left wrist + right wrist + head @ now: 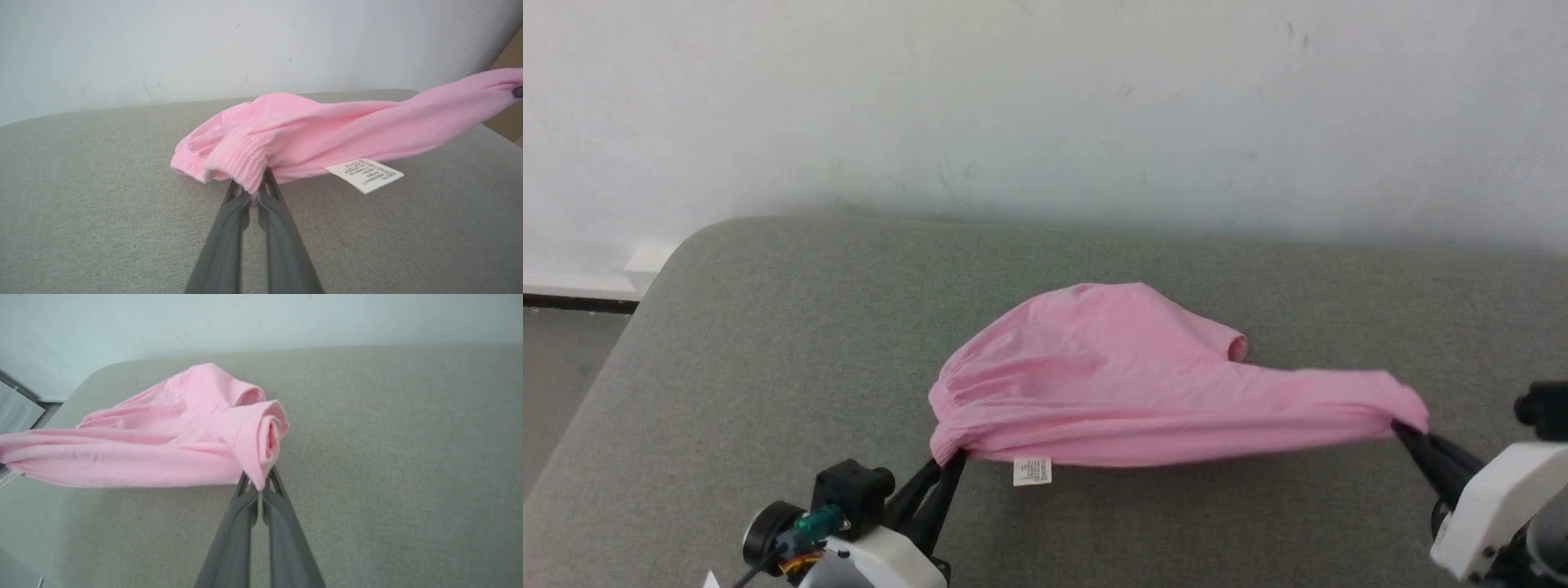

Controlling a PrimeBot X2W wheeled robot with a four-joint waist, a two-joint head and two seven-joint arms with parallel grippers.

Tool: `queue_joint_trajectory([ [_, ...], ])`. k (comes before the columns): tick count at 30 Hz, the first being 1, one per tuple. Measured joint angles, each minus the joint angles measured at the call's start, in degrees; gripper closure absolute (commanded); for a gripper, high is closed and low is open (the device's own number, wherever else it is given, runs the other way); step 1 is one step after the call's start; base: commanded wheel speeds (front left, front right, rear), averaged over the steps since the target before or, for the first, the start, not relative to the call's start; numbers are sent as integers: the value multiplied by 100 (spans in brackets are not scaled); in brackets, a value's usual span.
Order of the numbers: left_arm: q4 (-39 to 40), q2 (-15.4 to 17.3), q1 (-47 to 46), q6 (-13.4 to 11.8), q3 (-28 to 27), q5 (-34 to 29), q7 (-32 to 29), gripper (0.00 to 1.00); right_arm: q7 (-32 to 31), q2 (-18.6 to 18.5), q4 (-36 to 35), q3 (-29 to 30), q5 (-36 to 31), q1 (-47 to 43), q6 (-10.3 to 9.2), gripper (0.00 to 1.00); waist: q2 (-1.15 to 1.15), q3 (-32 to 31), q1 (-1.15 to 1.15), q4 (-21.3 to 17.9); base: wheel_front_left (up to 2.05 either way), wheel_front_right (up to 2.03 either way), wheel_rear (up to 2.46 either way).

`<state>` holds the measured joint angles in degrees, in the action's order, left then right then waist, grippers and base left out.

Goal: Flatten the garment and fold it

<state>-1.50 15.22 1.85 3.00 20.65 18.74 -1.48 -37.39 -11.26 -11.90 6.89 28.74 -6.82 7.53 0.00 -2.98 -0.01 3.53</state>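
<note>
The garment (1127,380), light pink shorts, hangs stretched between my two grippers just above the grey-green padded surface (768,367). Its gathered waistband (241,161) is bunched at the left end, and a small white label (1032,472) dangles from the lower edge. My left gripper (952,459) is shut on the waistband end; in the left wrist view the left gripper (255,188) pinches the ribbed fabric. My right gripper (1401,429) is shut on the garment's right end, where the right gripper (259,486) clamps a rolled fold of the garment (163,441).
A pale wall (1045,106) rises right behind the padded surface. The surface's rounded left corner (678,253) drops off to a floor strip and dark baseboard (576,304). A brown panel (506,102) shows at the left wrist view's far right.
</note>
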Motion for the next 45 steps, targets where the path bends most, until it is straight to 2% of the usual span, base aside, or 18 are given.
queue_joint_trajectory([
  [5, 916, 372, -300, 145, -147, 214, -537, 100, 11, -111, -401, 264, 377, 741, 0, 100, 0, -168, 0, -49, 0, 0, 0],
  [11, 2070, 850, -1450, 249, -561, 476, -1304, 100, 69, -300, -560, 371, 457, 1891, 1, 100, 0, -179, 1, -35, 0, 0, 0],
  [14, 2370, 867, -2076, 249, -753, 772, -1692, 100, 65, -399, -544, 350, 394, 2423, 1, 100, 0, -122, 0, -58, 0, 0, 0],
  [19, 2402, 1069, -2962, 250, -914, 827, -2115, 100, 57, -655, -393, 71, 87, 3255, 9, 100, 0, 75, 1, -134, 0, 0, 0],
  [26, 1649, 1109, -3991, 315, -884, 1059, -2332, 100, 126, -990, 390, -405, -163, 4655, 9, 100, 0, 643, 1, -276, 0, 0, 0],
  [32, 555, 1049, -5112, 402, -626, 1098, -2239, 100, 678, -1147, 1572, -948, -370, 5996, 9, 100, 0, 1337, 3, -439, 0, 0, 0],
  [35, -164, 943, -5863, 410, -526, 1048, -1870, 100, 1152, -1094, 2221, -1110, -569, 6690, 10, 100, 0, 1706, 4, -533, 0, 0, 0],
  [39, -1104, 710, -6754, 411, -525, 826, -1048, 100, 1892, -898, 3048, -1195, -879, 7365, 10, 100, 0, 2166, 3, -662, 0, 0, 0],
  [45, -2279, 334, -7143, 410, -355, 566, 66, 100, 2726, -617, 3975, -1333, -1032, 7566, 9, 100, 0, 2692, 3, -810, 0, 0, 0],
])
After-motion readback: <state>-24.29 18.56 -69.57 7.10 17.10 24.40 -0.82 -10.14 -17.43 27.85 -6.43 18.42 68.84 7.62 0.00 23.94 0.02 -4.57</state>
